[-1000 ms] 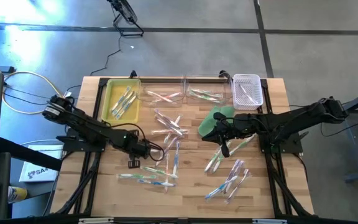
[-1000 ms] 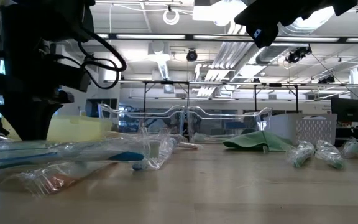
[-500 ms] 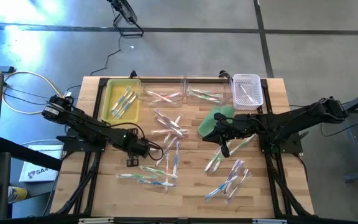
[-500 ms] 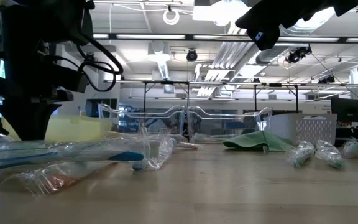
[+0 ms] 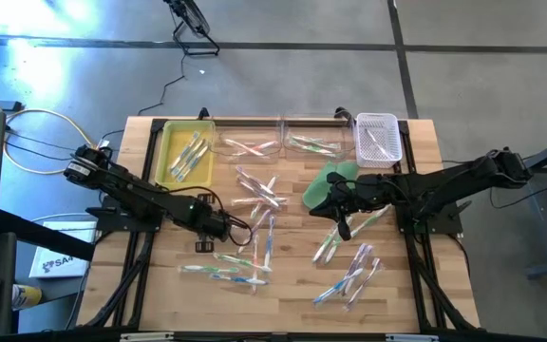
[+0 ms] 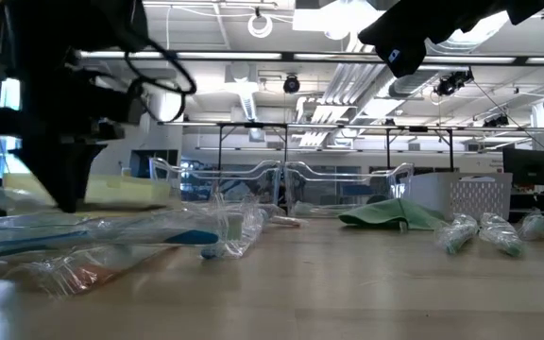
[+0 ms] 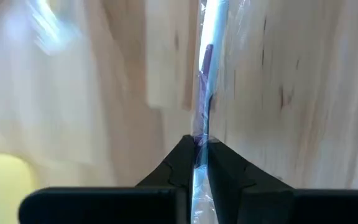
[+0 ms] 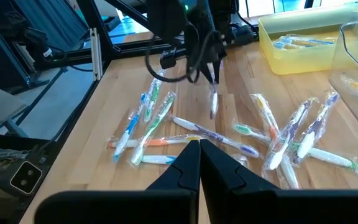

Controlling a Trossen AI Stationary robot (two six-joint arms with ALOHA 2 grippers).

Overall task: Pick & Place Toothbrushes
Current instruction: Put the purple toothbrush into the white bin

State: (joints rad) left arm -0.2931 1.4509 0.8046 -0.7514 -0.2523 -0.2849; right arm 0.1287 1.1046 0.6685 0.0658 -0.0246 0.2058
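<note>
Wrapped toothbrushes lie scattered over the wooden table (image 5: 141,285), in clusters at the middle (image 5: 259,195), the near left (image 5: 231,271) and the near right (image 5: 349,275). My left gripper (image 5: 218,228) (image 7: 199,144) points down above the near-left cluster and is shut on one toothbrush with a purple part (image 8: 213,102). My right gripper (image 8: 199,149) (image 5: 319,204) is shut on nothing. It hovers by the green cloth (image 5: 326,185), pointing toward the table's left. My left gripper pinches the wrapped toothbrush between its two fingers (image 7: 185,155) near its middle. It comes from above, pointing down. The toothbrush stretches out roughly level from the fingers, low by the tabletop.
Along the far edge stand a yellow tray (image 5: 169,157) holding a few toothbrushes, two clear containers (image 5: 250,128) (image 5: 313,128) with toothbrushes inside, and a white basket (image 5: 378,123). Bare wood shows at the table's near-left corner and far right.
My left gripper has moved up from the table. In the low view its dark shape now ends above the tabletop and more of the yellow tray shows behind it. The right arm has kept still.
</note>
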